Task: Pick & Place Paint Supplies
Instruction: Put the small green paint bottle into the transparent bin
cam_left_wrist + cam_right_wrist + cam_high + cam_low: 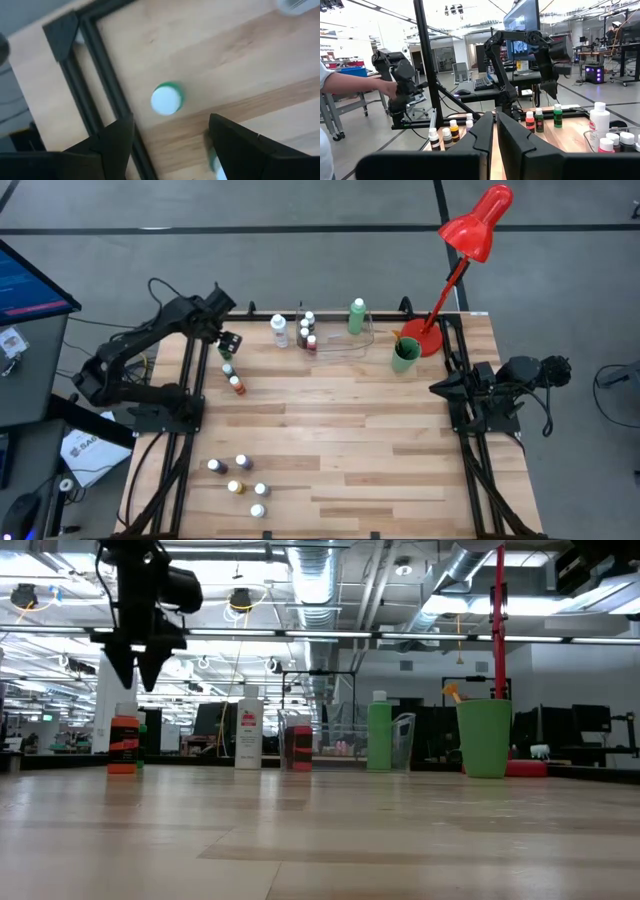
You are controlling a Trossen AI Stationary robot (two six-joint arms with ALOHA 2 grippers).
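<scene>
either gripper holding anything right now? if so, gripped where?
Nothing held. Left gripper is open, above a small green bottle, not touching. Right gripper is shut and empty at the table's right edge.

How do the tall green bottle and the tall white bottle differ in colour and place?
The tall green bottle has a green body; the tall white bottle is white. The green one stands at the clear tray's end nearer the green cup, the white one beyond the tray's opposite end, nearer the left hand. Both stand upright with white caps.

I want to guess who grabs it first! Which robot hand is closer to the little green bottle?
The left gripper is nearer: it hangs open just above the little green bottle. The right gripper waits far across the table.
</scene>
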